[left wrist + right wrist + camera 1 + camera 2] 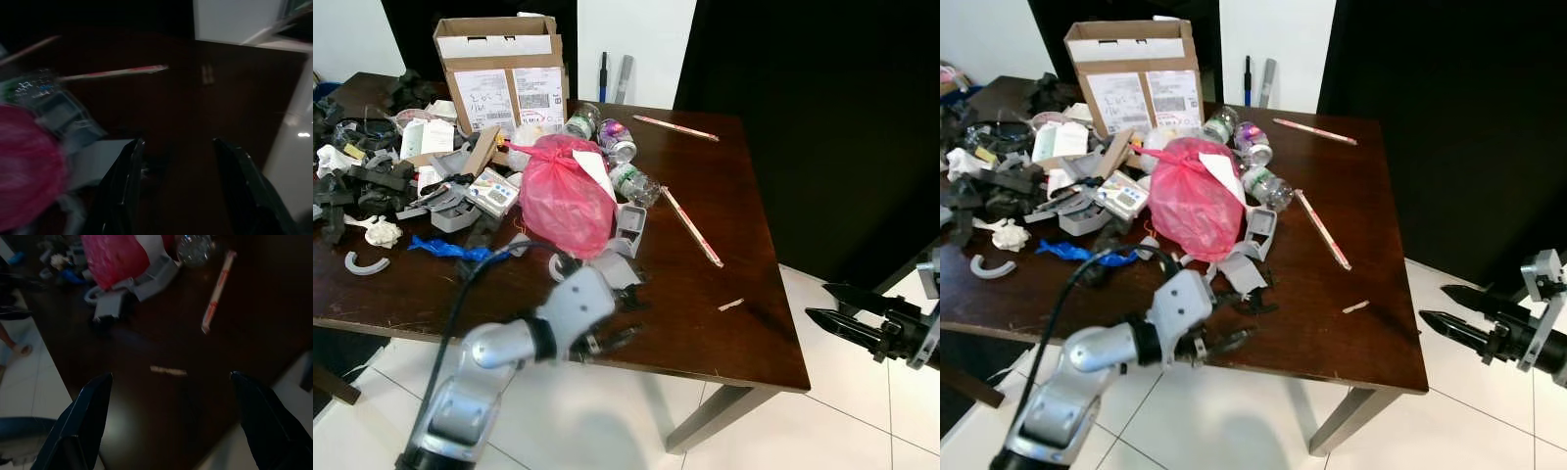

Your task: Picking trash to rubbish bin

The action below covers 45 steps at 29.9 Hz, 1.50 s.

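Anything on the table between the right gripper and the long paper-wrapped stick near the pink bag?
One small torn paper scrap on bare dark table, between the right gripper and the wrapped stick. Clearest in the right wrist view.

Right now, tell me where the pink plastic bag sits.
The pink plastic bag sits mid-table on the dark wooden table, in front of the cardboard box, with clear bottles to its right.

a dark wooden table (754,294) stands on white floor tiles (842,431), black curtain (822,117) behind it.
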### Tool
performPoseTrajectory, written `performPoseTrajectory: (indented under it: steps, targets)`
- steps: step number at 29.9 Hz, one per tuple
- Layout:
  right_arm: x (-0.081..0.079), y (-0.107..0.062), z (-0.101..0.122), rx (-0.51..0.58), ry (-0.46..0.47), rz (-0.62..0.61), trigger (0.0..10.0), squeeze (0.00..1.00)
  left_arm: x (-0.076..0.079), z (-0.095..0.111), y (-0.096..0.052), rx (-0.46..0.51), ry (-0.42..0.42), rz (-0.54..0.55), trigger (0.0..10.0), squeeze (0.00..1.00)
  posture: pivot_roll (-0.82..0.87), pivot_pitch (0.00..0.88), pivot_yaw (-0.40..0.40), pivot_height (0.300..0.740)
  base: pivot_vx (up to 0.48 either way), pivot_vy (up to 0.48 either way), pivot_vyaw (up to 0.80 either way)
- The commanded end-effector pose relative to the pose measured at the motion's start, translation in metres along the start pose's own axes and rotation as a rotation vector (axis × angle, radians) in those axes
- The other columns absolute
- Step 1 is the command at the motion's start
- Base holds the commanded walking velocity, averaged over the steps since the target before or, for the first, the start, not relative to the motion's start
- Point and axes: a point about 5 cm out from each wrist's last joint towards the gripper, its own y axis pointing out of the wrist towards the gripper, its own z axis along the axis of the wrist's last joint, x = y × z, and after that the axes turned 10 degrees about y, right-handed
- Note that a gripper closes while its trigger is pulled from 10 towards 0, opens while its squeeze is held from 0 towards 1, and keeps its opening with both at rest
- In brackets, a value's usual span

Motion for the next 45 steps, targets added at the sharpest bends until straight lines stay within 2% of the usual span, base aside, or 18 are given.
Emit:
performPoseTrajectory:
  steps: [1, 5, 9, 13, 18, 24, 29, 36, 42, 45]
  targets:
    - [-0.004, 0.004, 0.0, 0.032, -0.013, 0.051, 10.0, 0.0, -0.009, -0.012, 0.002, -0.068, 0.028, 0.094, 10.0, 0.0, 0.09, 0.13, -0.048, 0.74, 0.0, 0.0, 0.0]
    - [-0.007, 0.01, -0.005, 0.032, -0.01, 0.077, 10.0, 0.0, -0.023, -0.024, 0.012, -0.121, 0.067, 0.178, 10.0, 0.0, 0.09, 0.138, -0.046, 0.74, 0.0, 0.0, 0.0]
    - [-0.008, 0.012, -0.009, 0.023, -0.007, 0.086, 10.0, 0.0, -0.029, -0.03, 0.019, -0.142, 0.062, 0.217, 10.0, 0.0, 0.08, 0.143, -0.043, 0.74, 0.0, 0.0, 0.0]
    - [-0.011, 0.012, -0.014, 0.01, -0.008, 0.106, 10.0, 0.0, -0.031, -0.038, 0.033, -0.183, 0.131, 0.162, 10.0, 0.0, 0.07, 0.147, -0.035, 0.74, 0.0, 0.0, 0.0]
    - [-0.019, 0.013, -0.014, 0.025, -0.02, 0.171, 10.0, 0.0, -0.039, -0.042, 0.035, -0.203, 0.172, 0.147, 10.0, 0.0, 0.06, 0.142, -0.02, 0.74, 0.0, 0.0, 0.0]
    - [-0.033, 0.02, -0.016, 0.015, -0.023, 0.291, 10.0, 0.0, -0.048, -0.04, 0.029, -0.209, 0.195, 0.138, 10.0, 0.0, 0.06, 0.142, -0.007, 0.74, 0.0, 0.0, 0.0]
    - [-0.044, 0.032, -0.02, 0.004, -0.023, 0.367, 10.0, 0.0, -0.043, -0.038, 0.023, -0.203, 0.202, 0.071, 10.0, 0.0, 0.06, 0.146, -0.004, 0.74, 0.0, 0.0, 0.0]
    - [-0.045, 0.038, -0.022, -0.004, -0.021, 0.367, 10.0, 0.0, -0.04, -0.036, 0.013, -0.204, 0.186, 0.038, 10.0, 0.0, 0.06, 0.15, -0.006, 0.74, 0.0, 0.0, 0.0]
    - [-0.045, 0.042, -0.026, -0.017, -0.01, 0.36, 10.0, 0.0, -0.043, -0.036, -0.005, -0.258, 0.212, 0.0, 10.0, 0.0, 0.07, 0.153, -0.012, 0.74, 0.0, 0.0, 0.0]
    - [-0.046, 0.044, -0.028, -0.022, -0.001, 0.358, 10.0, 0.0, -0.049, -0.034, -0.017, -0.306, 0.244, -0.013, 10.0, 0.0, 0.08, 0.154, -0.016, 0.74, 0.0, 0.0, 0.0]
